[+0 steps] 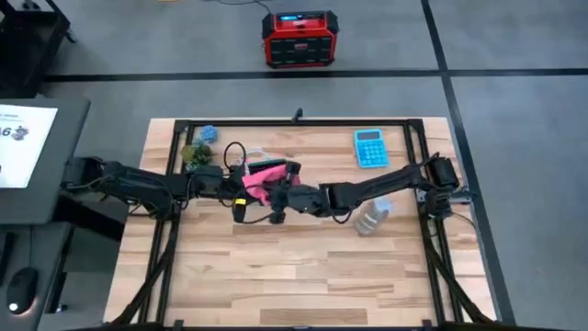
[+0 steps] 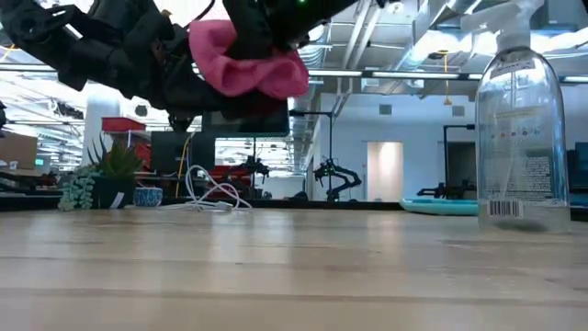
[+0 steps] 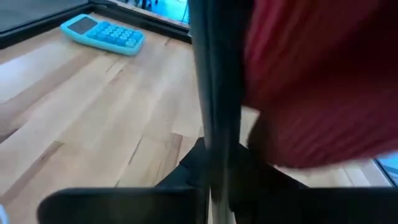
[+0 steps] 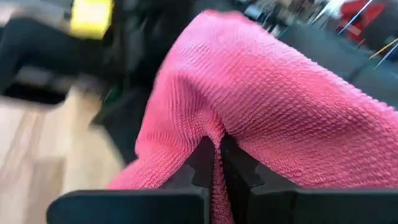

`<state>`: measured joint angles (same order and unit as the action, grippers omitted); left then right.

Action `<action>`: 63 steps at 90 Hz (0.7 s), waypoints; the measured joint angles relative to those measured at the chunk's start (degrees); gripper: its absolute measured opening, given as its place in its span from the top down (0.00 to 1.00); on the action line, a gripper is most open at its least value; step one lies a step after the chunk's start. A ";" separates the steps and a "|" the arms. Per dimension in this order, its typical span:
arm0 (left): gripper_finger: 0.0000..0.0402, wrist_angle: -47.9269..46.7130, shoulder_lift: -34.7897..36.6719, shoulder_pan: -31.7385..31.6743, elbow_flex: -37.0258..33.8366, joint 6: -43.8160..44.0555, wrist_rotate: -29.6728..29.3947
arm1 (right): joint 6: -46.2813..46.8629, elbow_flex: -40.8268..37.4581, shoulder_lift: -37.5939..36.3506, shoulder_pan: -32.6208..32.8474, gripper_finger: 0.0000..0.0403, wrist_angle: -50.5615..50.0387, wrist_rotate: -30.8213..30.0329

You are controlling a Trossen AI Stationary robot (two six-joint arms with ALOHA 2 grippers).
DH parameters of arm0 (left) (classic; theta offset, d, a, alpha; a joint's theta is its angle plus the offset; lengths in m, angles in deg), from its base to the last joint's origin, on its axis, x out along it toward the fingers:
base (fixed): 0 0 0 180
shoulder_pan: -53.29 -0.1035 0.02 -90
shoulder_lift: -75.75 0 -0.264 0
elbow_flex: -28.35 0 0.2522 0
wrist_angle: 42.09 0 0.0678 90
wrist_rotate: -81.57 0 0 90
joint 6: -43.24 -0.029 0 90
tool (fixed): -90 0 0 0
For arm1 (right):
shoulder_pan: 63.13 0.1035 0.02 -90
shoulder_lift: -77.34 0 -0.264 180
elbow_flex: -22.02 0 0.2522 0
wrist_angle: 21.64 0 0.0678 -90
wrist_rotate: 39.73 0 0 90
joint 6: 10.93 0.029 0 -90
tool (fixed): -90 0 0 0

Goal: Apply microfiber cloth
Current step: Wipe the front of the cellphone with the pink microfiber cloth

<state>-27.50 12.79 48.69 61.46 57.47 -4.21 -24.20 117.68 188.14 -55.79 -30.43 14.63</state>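
You are holding the microfiber cloth (image 1: 264, 175) up in the air at the centre of the high view, so the step in hand looks like the wiping pass itself, with both arms meeting just left of the frame's middle. Your right gripper (image 4: 217, 163) is pinching the pink fabric: its fingers are nearly closed, with a fold of cloth clamped between them and the rest bunching upward across the wrist view. In the low view the cloth is hanging at the upper left of the frame, well clear of the wooden surface (image 2: 294, 276). Your left gripper (image 1: 241, 195) is sitting right beside the cloth and is grasping a dark flat object (image 3: 214, 106) edge-on (probably a phone, though I cannot tell for sure); the cloth is showing as a red blur just behind it. The next move, as I judge it, calls for pressing the cloth flat against that object's face and dragging it across while the left gripper is keeping it steady. The blue calculator (image 1: 370, 148) and the clear spray bottle (image 2: 521, 129) are standing apart from all this.
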 joint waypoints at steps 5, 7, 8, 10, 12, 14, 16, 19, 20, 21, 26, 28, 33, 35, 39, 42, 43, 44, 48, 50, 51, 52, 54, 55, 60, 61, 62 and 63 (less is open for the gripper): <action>0.97 0.28 0.00 0.00 0.00 -0.08 0.00 | -0.29 -0.04 0.02 0.13 1.00 -0.06 -0.04; 0.97 0.36 0.00 -0.02 0.00 -0.08 0.00 | -0.60 -0.05 0.02 0.14 1.00 0.39 -0.06; 0.97 0.46 0.00 -0.02 0.00 -0.08 -0.01 | -0.83 -0.06 0.03 0.14 1.00 0.79 -0.09; 0.97 0.64 0.00 -0.02 0.00 -0.06 -0.04 | -1.51 -0.08 0.05 0.14 1.00 1.85 -0.22; 0.97 0.93 0.03 -0.02 0.00 -0.07 -0.04 | -2.34 -0.14 0.11 0.12 1.00 3.35 -0.44; 0.97 1.22 0.08 -0.02 0.02 -0.07 -0.04 | -3.49 -0.17 0.15 0.12 1.00 5.31 -0.96; 0.97 1.49 0.14 -0.02 0.05 -0.06 -0.04 | -4.69 -0.20 0.23 0.12 1.00 7.57 -1.79; 0.97 1.82 0.15 -0.02 0.11 -0.05 -0.01 | -6.64 -0.22 0.29 0.12 1.00 11.29 -3.85; 0.97 1.89 0.15 -0.02 0.14 -0.03 0.00 | -7.21 -0.22 0.31 0.12 1.00 12.72 -4.76; 0.97 1.91 0.15 -0.02 0.17 -0.01 0.00 | -7.62 -0.22 0.31 0.12 1.00 14.01 -5.92; 0.97 1.79 0.15 -0.02 0.20 0.27 0.02 | -8.62 -0.21 0.28 0.10 1.00 19.65 -11.17; 0.97 1.64 0.15 -0.02 0.20 0.56 0.05 | -8.69 -0.17 0.19 -0.04 1.00 20.88 -12.51; 0.97 1.41 0.15 -0.02 0.20 1.04 0.07 | -8.55 -0.05 -0.04 -0.40 1.00 21.02 -13.18; 0.97 1.28 0.15 -0.02 0.20 1.11 0.07 | -8.17 -0.05 -0.04 -0.47 1.00 20.50 -13.19; 0.97 0.57 0.12 -0.02 0.11 1.37 0.11 | -7.18 -0.05 0.00 -0.44 1.00 18.58 -13.26; 0.97 -0.10 0.00 -0.02 0.00 1.56 0.27 | -5.94 -0.04 0.00 -0.37 1.00 16.32 -12.94; 0.97 -0.34 -0.02 -0.02 -0.03 1.57 0.33 | -5.46 -0.04 0.00 -0.36 1.00 15.51 -12.68; 0.97 -0.51 -0.04 -0.01 -0.06 1.58 0.40 | -4.93 -0.04 0.00 -0.35 1.00 14.69 -12.34; 0.97 -0.75 -0.07 0.00 -0.09 1.64 0.52 | -1.78 0.02 -0.05 -0.28 1.00 10.77 -10.65; 0.97 -0.68 -0.07 0.00 -0.09 1.75 0.49 | -0.01 0.04 -0.07 -0.24 1.00 8.64 -10.05; 0.97 -0.62 -0.07 0.00 -0.09 1.83 0.45 | 0.93 0.04 -0.07 -0.20 1.00 7.56 -9.82; 0.97 -0.60 -0.07 0.00 -0.09 1.87 0.39 | 1.89 0.06 -0.07 -0.11 1.00 6.51 -9.63; 0.97 -0.63 -0.07 -0.02 -0.09 1.88 0.21 | 3.67 0.08 -0.07 0.00 1.00 4.34 -9.23; 0.97 -0.67 -0.07 -0.02 -0.09 1.87 0.13 | 4.56 0.08 -0.07 0.07 1.00 3.25 -8.99; 0.97 -0.97 -0.07 -0.02 -0.09 1.69 -0.02 | 7.99 0.06 -0.07 0.43 1.00 -1.92 -7.08; 0.97 -0.99 -0.07 -0.02 -0.09 1.57 -0.02 | 8.45 0.05 -0.07 0.50 1.00 -2.76 -6.54; 0.97 -0.98 -0.07 -0.02 -0.09 1.46 -0.05 | 8.83 0.03 -0.07 0.56 1.00 -3.57 -5.99; 0.97 -0.95 -0.07 -0.02 -0.09 1.37 -0.07 | 9.15 0.02 -0.07 0.62 1.00 -4.35 -5.47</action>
<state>-28.45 12.72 48.67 61.37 58.84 -4.28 -15.05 117.70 188.07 -55.16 -34.78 9.16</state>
